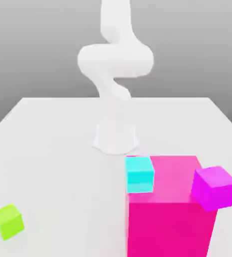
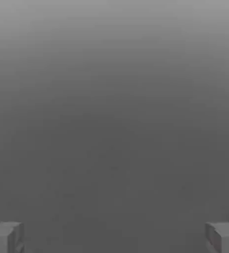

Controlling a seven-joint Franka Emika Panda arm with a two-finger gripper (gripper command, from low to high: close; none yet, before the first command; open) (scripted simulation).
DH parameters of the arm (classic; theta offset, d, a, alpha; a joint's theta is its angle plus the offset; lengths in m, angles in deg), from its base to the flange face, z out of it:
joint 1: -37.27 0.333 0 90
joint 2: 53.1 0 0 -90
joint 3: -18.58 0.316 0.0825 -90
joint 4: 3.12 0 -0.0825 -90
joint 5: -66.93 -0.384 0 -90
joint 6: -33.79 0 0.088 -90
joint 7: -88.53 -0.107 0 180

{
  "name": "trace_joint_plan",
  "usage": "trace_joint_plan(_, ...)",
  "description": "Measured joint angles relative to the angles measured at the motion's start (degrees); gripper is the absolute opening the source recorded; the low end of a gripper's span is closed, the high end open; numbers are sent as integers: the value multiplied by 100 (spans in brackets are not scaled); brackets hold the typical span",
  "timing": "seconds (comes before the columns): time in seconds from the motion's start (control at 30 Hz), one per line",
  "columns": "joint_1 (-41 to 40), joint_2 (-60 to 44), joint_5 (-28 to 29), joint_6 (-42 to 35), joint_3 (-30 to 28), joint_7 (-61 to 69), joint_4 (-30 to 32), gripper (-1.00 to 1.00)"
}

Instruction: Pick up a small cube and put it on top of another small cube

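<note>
Gripper (image 2: pixel 114 238) jaws stand wide apart with nothing between them, presumably because no cube has been chosen yet. Beyond them, taking the big pink block (image 1: pixel 172 230) as landmark: the magenta-purple cube (image 1: pixel 214 188) is at its exterior view's right side, the cyan cube (image 1: pixel 139 174) by its top's left edge, perhaps raised as a stacking base. The small lime-green cube (image 1: pixel 8 221) lies well apart from the block, towards the exterior view's left, and away from the gripper's grasp.

From my hand view I see the gripper's two fingers (image 2: pixel 6 238), standing wide apart with nothing between them. Behind them I get a plain grey backdrop (image 2: pixel 114 123), paler toward one edge and darker near the fingers.
</note>
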Motion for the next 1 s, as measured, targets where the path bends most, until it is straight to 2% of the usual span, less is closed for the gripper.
trace_joint_plan(0.6, -807, -3774, -714, 1324, -1202, -213, 399, 0)
trace_joint_plan(0.9, -1389, -5638, -1052, 2012, -1495, -314, 574, 0)
trace_joint_plan(1.0, -1620, -6264, -1369, 2444, -1263, -102, 477, 0)
